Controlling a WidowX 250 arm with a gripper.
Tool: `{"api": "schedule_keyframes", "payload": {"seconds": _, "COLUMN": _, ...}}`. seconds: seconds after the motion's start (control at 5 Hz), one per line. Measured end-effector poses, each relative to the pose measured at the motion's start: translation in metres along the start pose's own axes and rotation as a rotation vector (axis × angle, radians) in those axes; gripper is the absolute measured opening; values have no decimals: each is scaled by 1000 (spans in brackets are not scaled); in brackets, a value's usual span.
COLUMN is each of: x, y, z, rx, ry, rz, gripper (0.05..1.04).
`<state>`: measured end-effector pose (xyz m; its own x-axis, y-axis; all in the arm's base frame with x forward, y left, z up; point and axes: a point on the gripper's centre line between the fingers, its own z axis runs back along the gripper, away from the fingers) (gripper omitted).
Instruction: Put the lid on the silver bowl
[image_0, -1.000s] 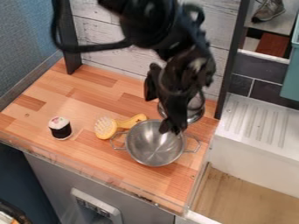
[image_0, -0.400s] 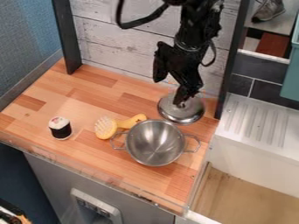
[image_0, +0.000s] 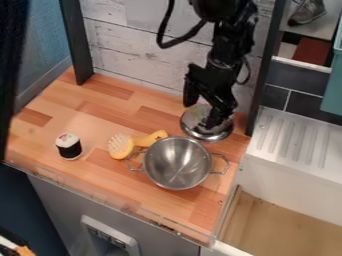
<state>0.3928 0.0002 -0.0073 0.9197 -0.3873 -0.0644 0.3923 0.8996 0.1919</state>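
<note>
The gripper (image_0: 214, 123), over the silver bowl (image_0: 177, 164) in the earliest frame, has moved back to the lid (image_0: 194, 126), perhaps touching its knob. Whether it is wide or narrow cannot be told. The lid lies unmoved on the counter (image_0: 100, 120) behind the uncovered bowl. A dark shape (image_0: 12, 65) has entered at the left.

The black gripper (image_0: 214, 121) hides part of the silver lid (image_0: 193, 129), including its middle. The arm (image_0: 228, 42) is cut off by the top edge, as is a shoe (image_0: 307, 12). The right edge crops a teal object (image_0: 333, 90); the right and bottom edges crop the sink (image_0: 267, 175). A blurred dark shape (image_0: 11, 75) at the left edge is too unclear to name.
</note>
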Motion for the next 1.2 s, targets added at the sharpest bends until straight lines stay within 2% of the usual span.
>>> {"api": "schedule_keyframes", "payload": {"seconds": 0.2, "x": 2, "y": 4, "z": -4, "rx": 2, "ry": 1, "rz": 15, "gripper": 1001}}
{"api": "schedule_keyframes", "payload": {"seconds": 0.4, "x": 10, "y": 7, "z": -14, "rx": -52, "ry": -71, "rz": -1, "gripper": 1001}}
{"api": "schedule_keyframes", "payload": {"seconds": 0.6, "x": 8, "y": 10, "z": -24, "rx": -83, "ry": -130, "rz": -13, "gripper": 1001}}
{"api": "schedule_keyframes", "payload": {"seconds": 1.0, "x": 15, "y": 5, "z": -27, "rx": -105, "ry": -257, "rz": -56, "gripper": 1001}}
{"api": "schedule_keyframes", "payload": {"seconds": 1.2, "x": 20, "y": 5, "z": -25, "rx": -102, "ry": -294, "rz": -73, "gripper": 1001}}
